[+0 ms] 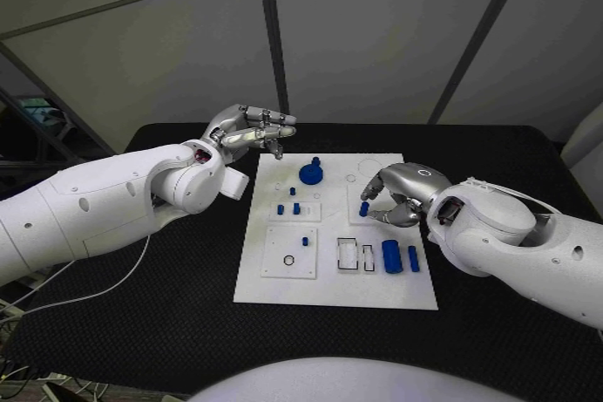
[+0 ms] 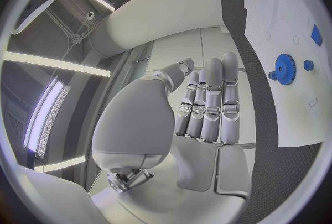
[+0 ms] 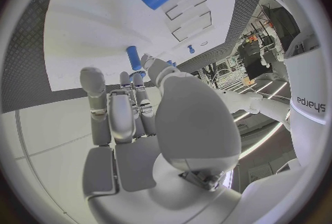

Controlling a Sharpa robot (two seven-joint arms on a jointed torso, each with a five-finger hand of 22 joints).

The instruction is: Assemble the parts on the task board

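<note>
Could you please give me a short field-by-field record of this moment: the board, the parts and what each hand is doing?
task board: white plate in the middle of the black table
blue gear: on the board's far part, a small blue peg beside it
blue cylinder: lying on the board's right side
left hand: raised past the board's far left corner, fingers together, holding nothing
right hand: over the board's right side, fingers curled by a small blue peg; grip cannot be told
</note>
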